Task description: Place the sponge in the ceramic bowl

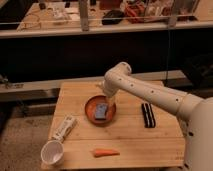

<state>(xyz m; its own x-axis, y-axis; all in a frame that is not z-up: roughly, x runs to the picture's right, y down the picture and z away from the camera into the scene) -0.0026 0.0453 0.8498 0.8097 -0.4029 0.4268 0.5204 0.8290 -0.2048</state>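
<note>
Grey-blue sponge (pixel 101 111) lies in ceramic bowl (pixel 86 106) just under gripper (pixel 108 102), jaws' state unclear

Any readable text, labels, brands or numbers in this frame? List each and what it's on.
No text reads anywhere.
White packet: any print is too blurred to read.
Clutter on the back counter: too blurred.
Gripper, over the ceramic bowl by the sponge: no label visible.
</note>
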